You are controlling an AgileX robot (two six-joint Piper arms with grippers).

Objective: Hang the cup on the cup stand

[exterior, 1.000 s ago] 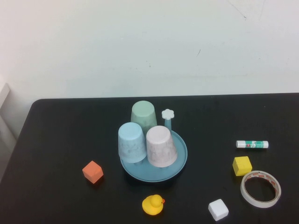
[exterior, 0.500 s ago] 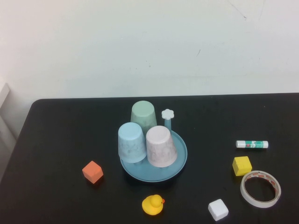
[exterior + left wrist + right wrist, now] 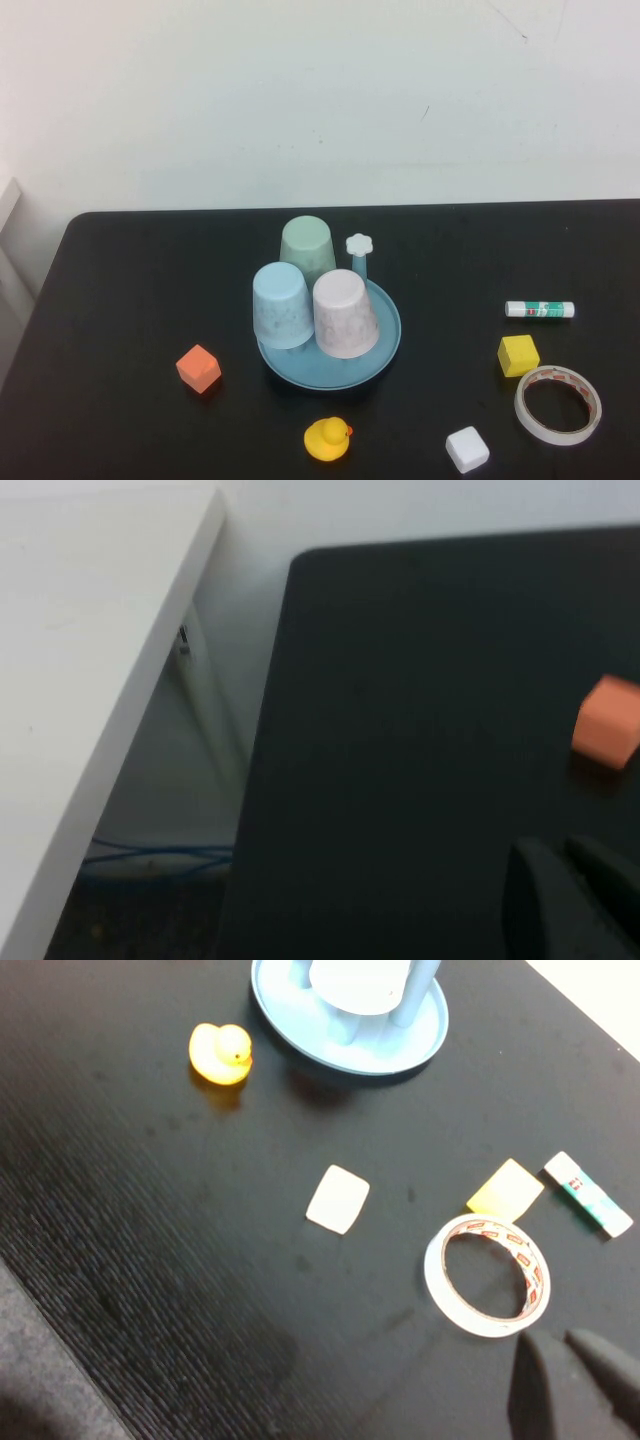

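While the cup (image 3: 345, 313) sits upside down on the cup stand (image 3: 385, 352) mid-frame, we see our left end effector (image 3: 565, 900) and right end effector (image 3: 570, 1380) pinched closed, holding nothing.

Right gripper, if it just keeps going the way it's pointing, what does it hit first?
Probably the tape roll: in the right wrist view it lies just ahead of the shut right gripper, with the yellow block beyond. Height is unclear, so it might pass over. The left gripper is shut, parked near the table's left edge.

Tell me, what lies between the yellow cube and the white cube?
Nothing: in the high view, bare black table separates the yellow cube from the white cube. The tape roll lies beside that stretch.
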